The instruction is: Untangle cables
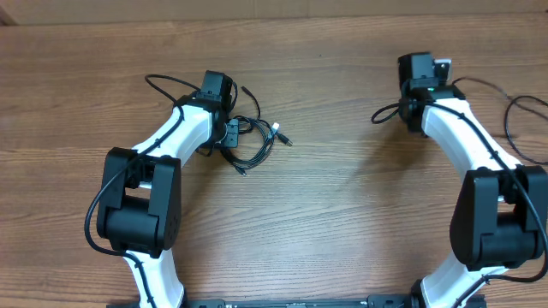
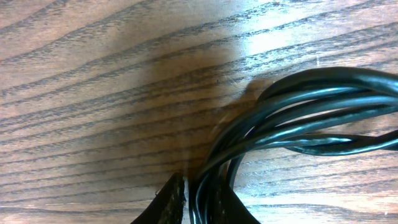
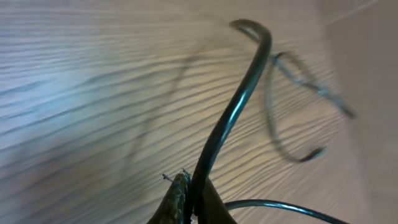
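Most of the untangling looks left to do, and at best one strand seems to be apart from the rest. The bundle of thin black flexible cables (image 1: pixel 250 141) lies on the left half of the brown wood-grain table (image 1: pixel 342 214), its loops overlapping in a loose coil, with a small silvery plug (image 1: pixel 277 132) poking out toward the middle. In the left wrist view several glossy strands run side by side and sweep round in one tight bend, so they read as coiled together; whether any true knot binds them cannot be told. The left gripper (image 2: pixel 199 205) sits at the near edge of that coil, its jaws drawn close around several of the strands where they pass between the fingers. Well apart, on the right half of the table, a single thin black cord (image 3: pixel 236 109) rises in a curve from the right gripper (image 3: pixel 194 202), whose jaws are pinched tight on it alone. A blurred thin loop (image 3: pixel 271 124) lies beyond it — whether that belongs to the task or to the arm's wiring cannot be told. By my judgement the coil under the left arm has yet to be opened out and its cords laid apart.
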Action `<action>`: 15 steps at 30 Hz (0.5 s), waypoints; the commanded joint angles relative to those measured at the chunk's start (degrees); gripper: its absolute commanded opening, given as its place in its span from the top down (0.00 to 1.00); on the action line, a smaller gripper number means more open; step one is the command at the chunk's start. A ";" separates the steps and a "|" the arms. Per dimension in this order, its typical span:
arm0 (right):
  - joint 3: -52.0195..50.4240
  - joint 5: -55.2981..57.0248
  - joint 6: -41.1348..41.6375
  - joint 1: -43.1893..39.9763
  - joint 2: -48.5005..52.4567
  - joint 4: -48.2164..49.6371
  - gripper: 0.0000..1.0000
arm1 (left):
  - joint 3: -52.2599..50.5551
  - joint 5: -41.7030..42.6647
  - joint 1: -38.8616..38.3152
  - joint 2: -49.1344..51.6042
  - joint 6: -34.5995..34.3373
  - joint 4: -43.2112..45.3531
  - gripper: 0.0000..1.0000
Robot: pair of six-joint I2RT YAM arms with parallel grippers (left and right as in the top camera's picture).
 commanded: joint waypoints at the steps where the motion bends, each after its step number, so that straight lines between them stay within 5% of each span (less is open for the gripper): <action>1: 1.57 -1.01 -10.75 -3.52 -0.46 2.23 0.96 | -2.60 -0.70 0.28 3.91 -0.81 -0.48 0.83; 4: 1.57 -5.88 -11.87 -7.06 -0.46 3.23 0.89 | -2.60 -0.70 0.28 3.91 -0.83 -0.48 0.84; 6: 1.57 -8.96 -11.85 -9.81 -0.46 3.61 0.58 | -2.60 -0.70 0.28 3.91 -0.83 -0.46 0.83; 7: 1.57 -11.34 -11.78 -11.56 -0.46 3.61 0.55 | -2.60 -0.70 0.28 3.91 -0.83 -0.44 0.83; 15: 1.55 -31.45 -7.45 -14.36 -0.46 5.60 0.45 | -2.60 -0.70 0.28 3.91 -0.83 -0.44 0.84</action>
